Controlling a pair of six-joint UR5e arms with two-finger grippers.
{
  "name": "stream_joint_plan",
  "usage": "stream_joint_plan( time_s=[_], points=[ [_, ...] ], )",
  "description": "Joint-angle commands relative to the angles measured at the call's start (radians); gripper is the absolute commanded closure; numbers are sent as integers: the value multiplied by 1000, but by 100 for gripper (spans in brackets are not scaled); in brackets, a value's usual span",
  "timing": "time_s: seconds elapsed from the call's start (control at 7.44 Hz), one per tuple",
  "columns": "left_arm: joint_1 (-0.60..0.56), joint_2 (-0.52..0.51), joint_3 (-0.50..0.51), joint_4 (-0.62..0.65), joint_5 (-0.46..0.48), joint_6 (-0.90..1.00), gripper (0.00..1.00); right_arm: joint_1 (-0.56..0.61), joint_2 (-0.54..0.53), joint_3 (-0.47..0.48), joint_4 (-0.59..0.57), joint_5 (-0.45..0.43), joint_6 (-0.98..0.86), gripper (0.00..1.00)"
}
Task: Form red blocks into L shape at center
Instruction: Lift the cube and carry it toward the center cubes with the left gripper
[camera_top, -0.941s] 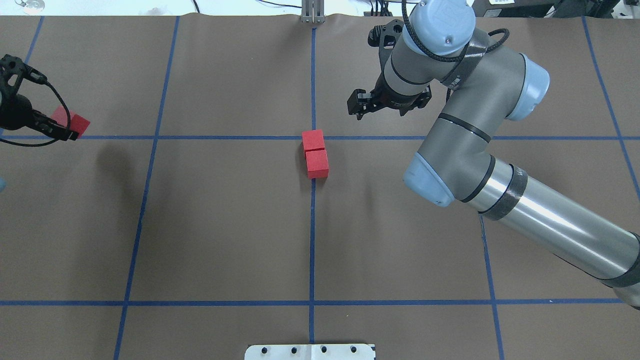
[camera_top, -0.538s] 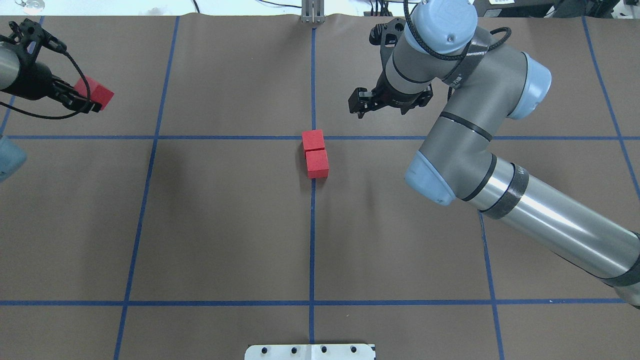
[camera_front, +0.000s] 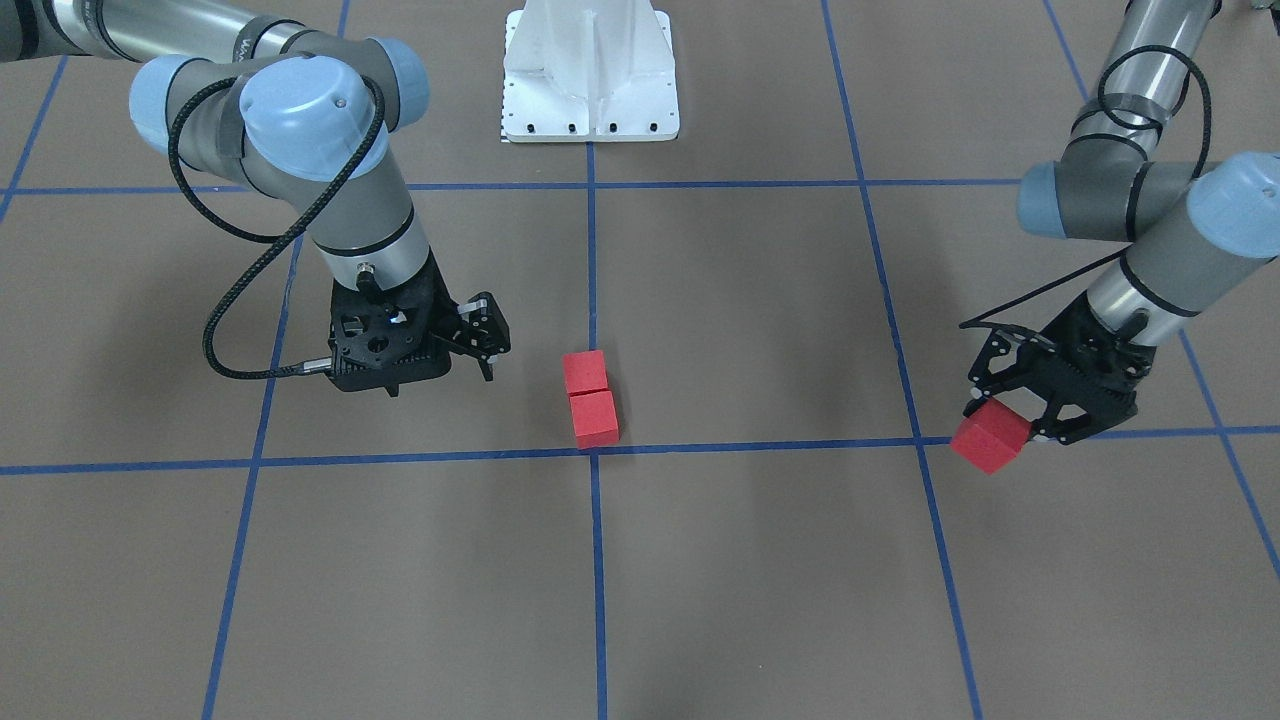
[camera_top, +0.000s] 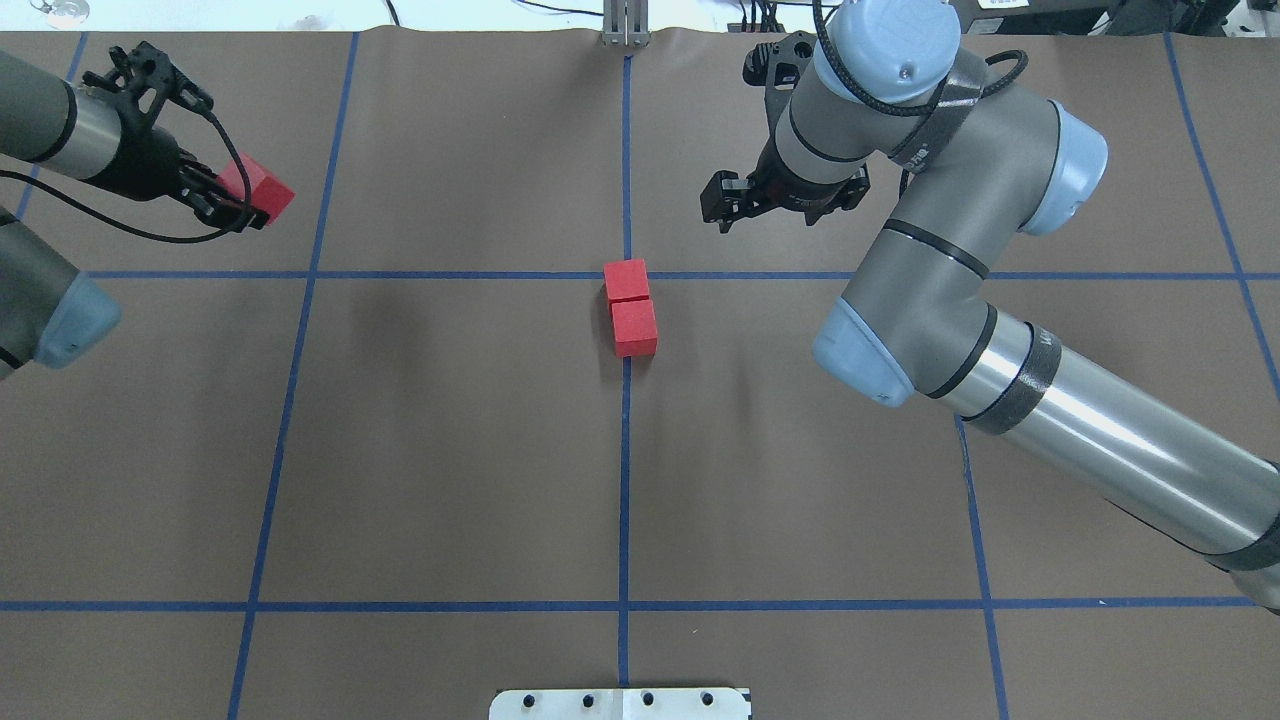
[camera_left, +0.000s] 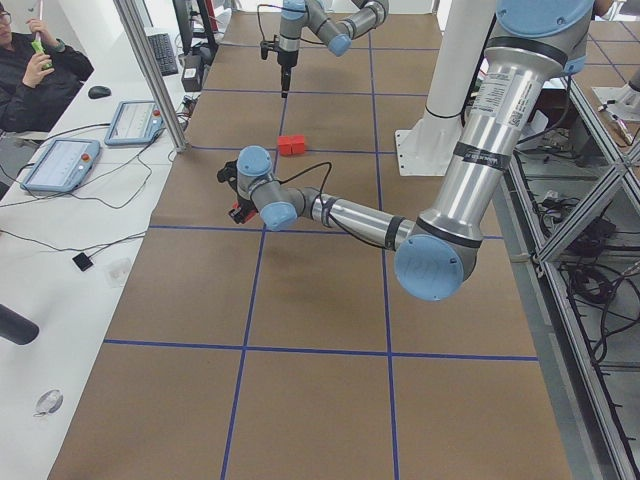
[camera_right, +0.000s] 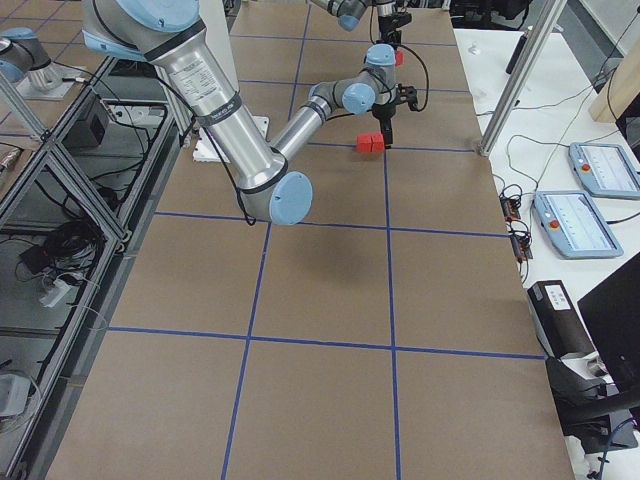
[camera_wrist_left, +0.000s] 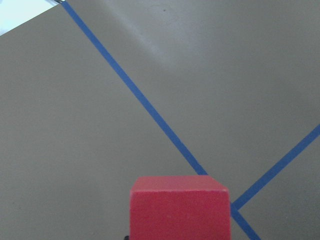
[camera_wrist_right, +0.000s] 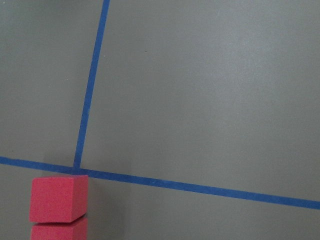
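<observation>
While the right gripper (camera_top: 724, 205) has barely shifted from its hover just beyond the centre pair, the left gripper (camera_top: 240, 203), clamped on the third red block (camera_top: 262, 187), has swung inward from the table's (camera_top: 450, 450) left edge, carrying it clear of the surface and near the first blue grid line (camera_top: 335, 150). The far red block (camera_top: 626, 281) and near red block (camera_top: 634, 328) lie where they were, touching face to face at the centre crossing. The right gripper's jaws are wide apart, with nothing between them.
</observation>
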Motion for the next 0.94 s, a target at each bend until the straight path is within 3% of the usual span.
stream_joint_plan(
  time_s=[0.0,0.13,0.27,0.54,0.67,0.81],
  points=[
    [40,-32,0,10,23,66,100,15,-3,-1,0,4,0,1],
    [45,-52,-9,43,38,81,100,38,-9,-1,-5,23,-2,1],
    [65,-119,-9,168,39,91,100,77,-25,-2,-11,71,-14,1],
    [117,-266,-1,400,37,167,100,214,-96,-17,-20,242,-143,1],
    [129,-292,3,427,39,204,100,289,-142,-21,-15,299,-226,1],
    [148,-303,10,427,40,242,100,367,-178,-30,-23,412,-301,1]
  ],
)
